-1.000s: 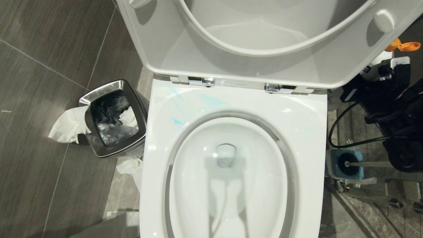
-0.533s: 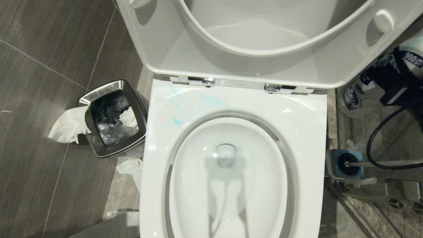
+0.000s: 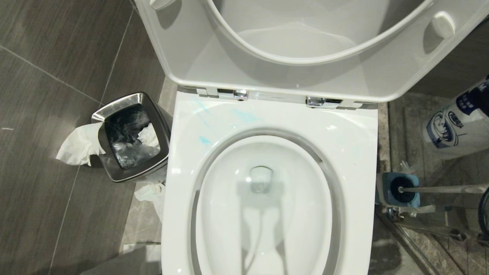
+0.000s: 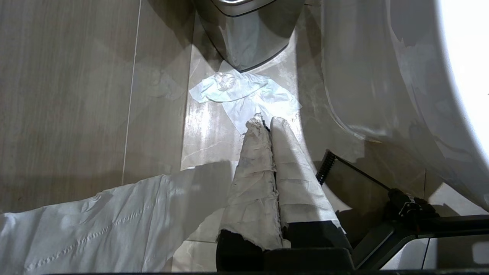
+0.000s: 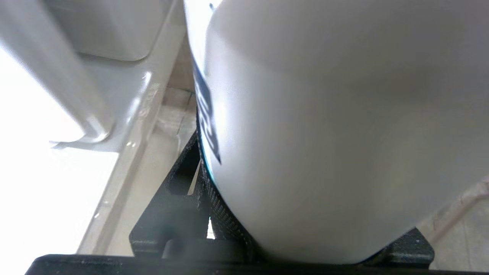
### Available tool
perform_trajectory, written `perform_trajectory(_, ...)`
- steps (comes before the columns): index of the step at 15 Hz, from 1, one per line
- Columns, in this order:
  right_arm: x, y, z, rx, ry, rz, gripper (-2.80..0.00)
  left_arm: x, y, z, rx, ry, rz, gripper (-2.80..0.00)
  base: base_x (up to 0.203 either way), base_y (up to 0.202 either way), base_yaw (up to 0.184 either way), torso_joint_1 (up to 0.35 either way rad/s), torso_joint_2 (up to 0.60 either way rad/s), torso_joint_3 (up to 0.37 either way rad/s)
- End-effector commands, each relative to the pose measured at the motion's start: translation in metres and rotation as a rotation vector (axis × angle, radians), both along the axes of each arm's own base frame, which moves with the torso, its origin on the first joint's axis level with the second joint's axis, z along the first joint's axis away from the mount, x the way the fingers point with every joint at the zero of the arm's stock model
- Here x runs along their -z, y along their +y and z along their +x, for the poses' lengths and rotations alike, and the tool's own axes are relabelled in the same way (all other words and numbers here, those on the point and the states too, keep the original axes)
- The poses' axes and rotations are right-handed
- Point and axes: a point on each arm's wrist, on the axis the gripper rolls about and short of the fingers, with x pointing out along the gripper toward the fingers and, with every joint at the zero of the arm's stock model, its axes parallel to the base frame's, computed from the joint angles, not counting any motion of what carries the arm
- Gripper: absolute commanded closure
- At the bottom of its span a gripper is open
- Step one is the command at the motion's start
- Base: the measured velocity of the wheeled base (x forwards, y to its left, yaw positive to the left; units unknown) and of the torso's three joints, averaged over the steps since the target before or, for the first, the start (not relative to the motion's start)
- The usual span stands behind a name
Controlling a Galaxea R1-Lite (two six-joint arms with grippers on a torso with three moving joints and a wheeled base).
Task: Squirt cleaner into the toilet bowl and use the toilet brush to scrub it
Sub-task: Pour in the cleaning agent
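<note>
The toilet bowl (image 3: 355, 152) fills the middle of the head view, with its seat and lid raised. Turquoise cleaner smears (image 3: 204, 140) lie on the back left of its rim. A white cleaner bottle (image 3: 456, 128) with a blue label hangs at the right edge, beside the bowl. My right gripper (image 5: 305, 214) is shut on that bottle (image 5: 324, 114), whose body hides the fingertips. The toilet brush (image 3: 443, 189) stands in its blue-topped holder (image 3: 387, 179) on the floor to the right of the bowl. My left gripper (image 4: 266, 121) hangs shut low beside the bowl, its fingers wrapped in white paper.
A steel waste bin (image 3: 114, 105) stands left of the bowl, with white tissue (image 3: 76, 147) beside it on the floor. More tissue (image 4: 237, 89) lies under the left gripper, near the bin's base (image 4: 248, 38). A black cable (image 3: 484, 210) loops at the right edge.
My right arm has swung out of the head view with the bottle. The bottle has moved lower along the right edge and looks larger. The bowl, brush and bin have not moved.
</note>
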Motion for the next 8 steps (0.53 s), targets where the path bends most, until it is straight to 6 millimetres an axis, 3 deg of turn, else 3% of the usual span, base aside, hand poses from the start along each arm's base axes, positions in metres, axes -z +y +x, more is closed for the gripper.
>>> perform_trajectory(1, -0.011, 0.002, -0.03, -0.005, -0.032, -0.004, 0.0, 0.0, 0.0, 0.0, 0.0, 0.002, 0.0, 0.0, 0.0, 0.0, 0.0, 0.0, 0.0, 0.0)
perform_trajectory(8, -0.011, 0.005, -0.058, -0.06, 0.012, -0.025, 0.0, 0.0, 0.0, 0.0, 0.0, 0.002, 0.0, 0.0, 0.0, 0.0, 0.0, 0.0, 0.0, 0.0)
